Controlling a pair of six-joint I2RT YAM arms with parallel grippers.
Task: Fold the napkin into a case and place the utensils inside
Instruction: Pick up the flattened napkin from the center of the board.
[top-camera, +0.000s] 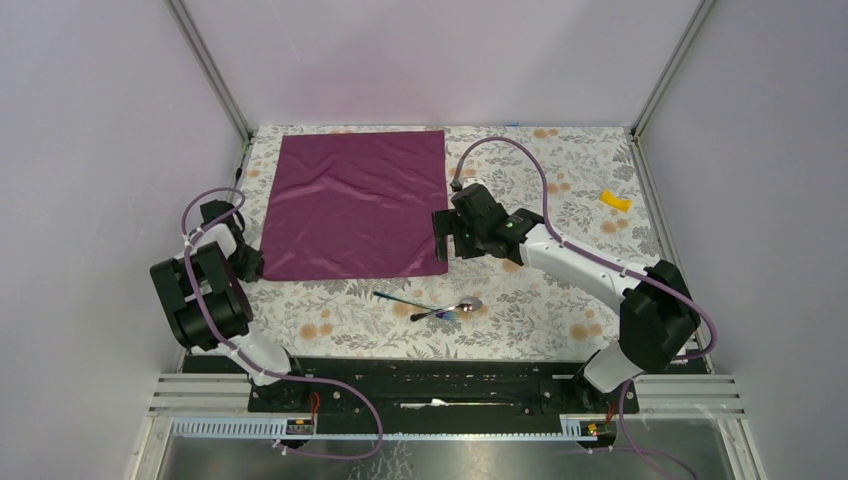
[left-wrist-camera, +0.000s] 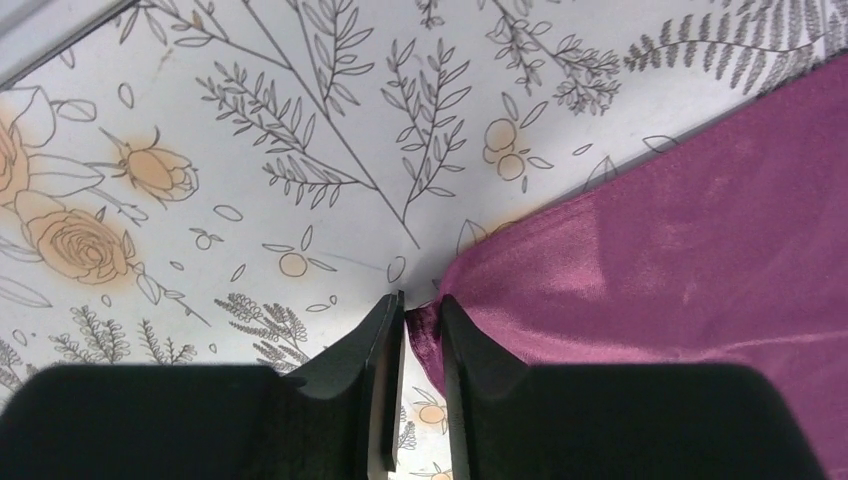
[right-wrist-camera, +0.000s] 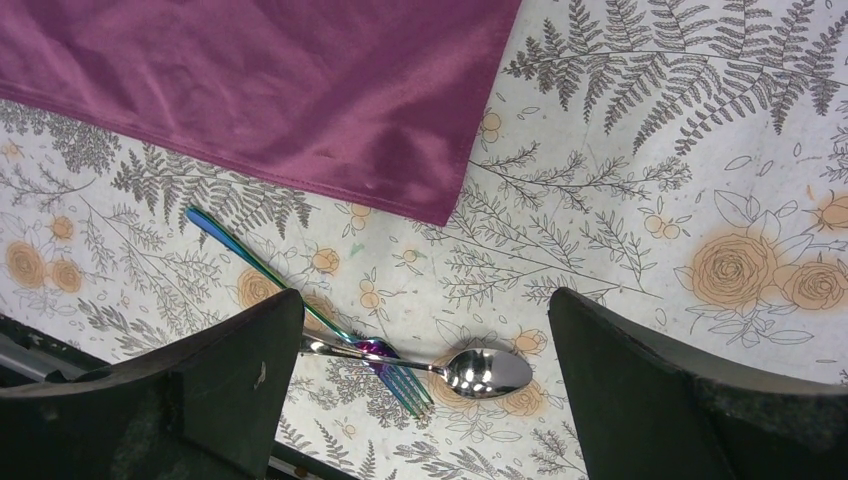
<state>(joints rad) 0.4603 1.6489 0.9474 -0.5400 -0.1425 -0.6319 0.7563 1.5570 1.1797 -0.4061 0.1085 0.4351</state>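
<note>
My claw (left-wrist-camera: 422, 310) pinches one corner of the dark purple napkin (left-wrist-camera: 680, 250), jaws nearly together. The cloth bunches into folds at the grip, over the floral-covered bench (left-wrist-camera: 250, 150).

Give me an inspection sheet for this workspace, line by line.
Surface: floral tablecloth, flat.
Job's things: purple napkin spread flat, unfolded; spoon and bluish utensil crossed on the tablecloth nearer the arms.
Clutter: small yellow piece, far right.
Grippers: left gripper pinches the napkin's near-left corner; right gripper open beside its near-right corner.
Cables: purple cable looped along each arm.
Surroundings: pale walls, metal frame.
</note>
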